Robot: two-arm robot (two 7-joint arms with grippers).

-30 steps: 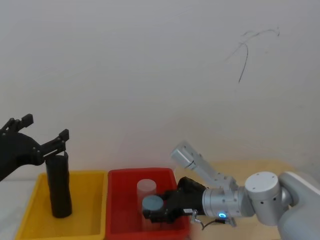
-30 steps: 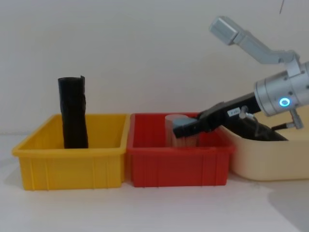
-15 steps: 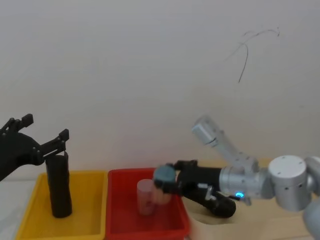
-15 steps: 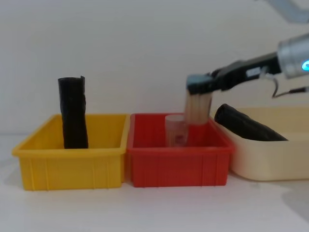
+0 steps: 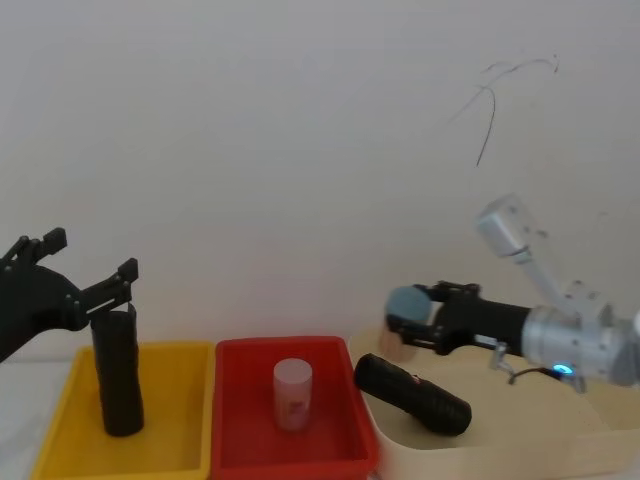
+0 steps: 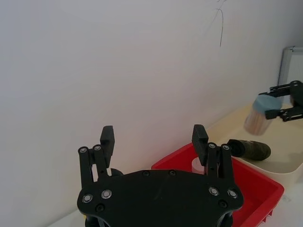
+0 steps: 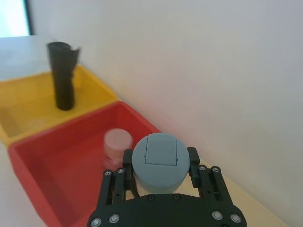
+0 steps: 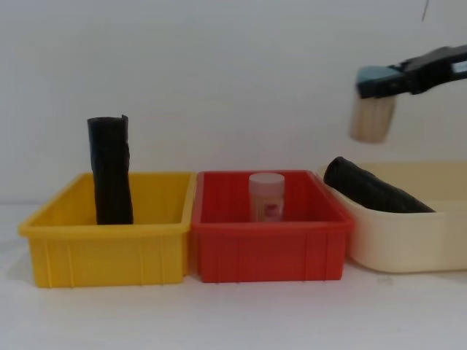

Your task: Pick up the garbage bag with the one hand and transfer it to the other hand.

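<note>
In the head view, the garbage bag [image 5: 118, 375] stands upright at the lower left, inside a yellow bin [image 5: 60, 440]. The left gripper [image 5: 88, 256] sits just above its top with the claw spread wide, holding nothing. At the right, the right gripper [image 5: 420, 318] is clamped on a grey-lidded jar [image 5: 403, 300], held in the air above a cream tub [image 5: 520, 450] where a second black roll [image 5: 412, 394] lies tilted. A white-capped jar [image 5: 292, 393] stands in the red bin [image 5: 235, 440] at the bottom centre.

In the left wrist view, we see the left gripper [image 6: 153, 135] wide and empty. The grey-lidded jar [image 6: 259, 116] hangs at the right edge.

In the right wrist view, the right gripper [image 7: 159, 165] pinches the jar's lid [image 7: 158, 151] from both sides. The garbage bag [image 7: 62, 78] stands at the upper left, with a loose flap at its top.

In the chest view, the garbage bag [image 8: 111, 171] stands free at the left, nothing touching it. The grey-lidded jar [image 8: 371, 117] hangs from the right gripper [image 8: 394, 79] at the upper right.
</note>
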